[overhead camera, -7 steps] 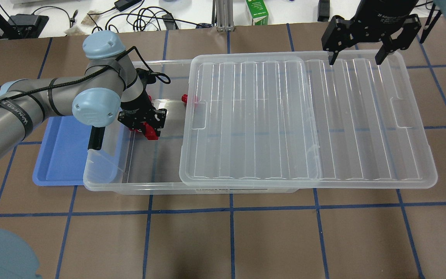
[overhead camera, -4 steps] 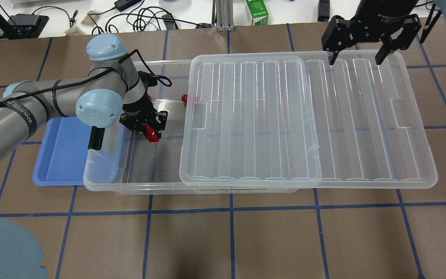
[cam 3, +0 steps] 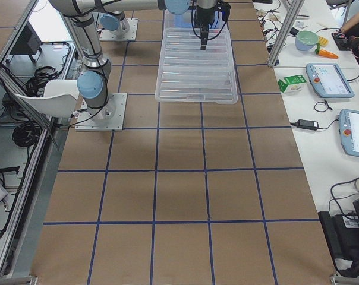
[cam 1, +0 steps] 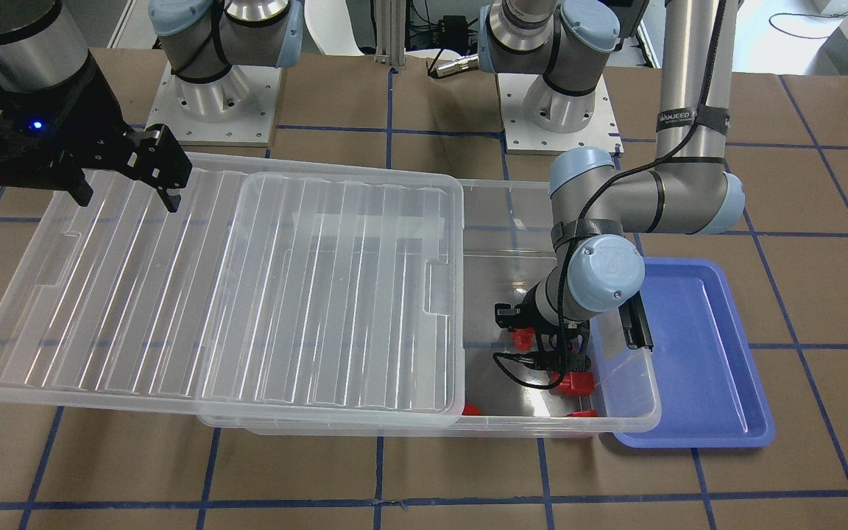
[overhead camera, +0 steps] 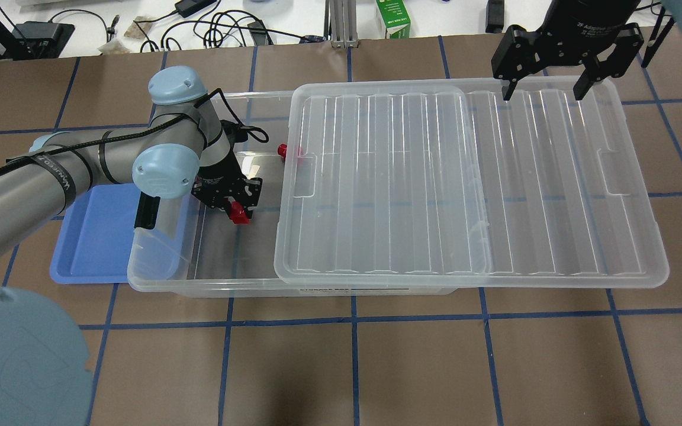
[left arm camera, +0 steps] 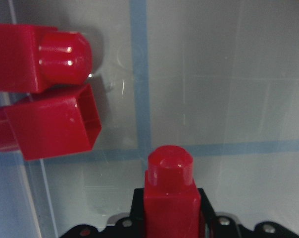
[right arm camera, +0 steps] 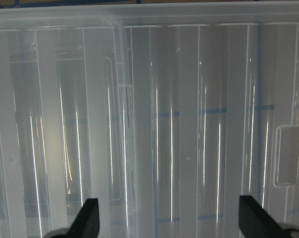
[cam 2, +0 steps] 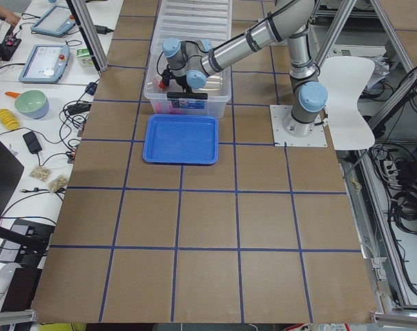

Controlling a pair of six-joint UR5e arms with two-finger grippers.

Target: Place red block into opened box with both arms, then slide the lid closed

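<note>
- The left pincer (overhead camera: pixel 235 206) is clenched on the red block (left arm camera: pixel 169 198). The block's stub end points away from the wrist camera, toward the box floor.
- In the overhead view the held block is left of centre, over the uncovered left part of the box (overhead camera: pixel 199 283). Whether it touches the floor I cannot tell.
- Other red blocks (left arm camera: pixel 50 124) already lie inside, close together at the upper left of the left wrist view.
- The lid (overhead camera: pixel 495 177) lies slid toward the right of the overhead view. It covers most of the box and overhangs its right end.
- The right pincer (overhead camera: pixel 544 93) is spread and empty, hovering over the lid's far edge at the upper right of the overhead view.
- By my judgement, placing is nearly done. What is left is to release the block, lift the left arm clear, and slide the lid leftward over the opening.
</note>
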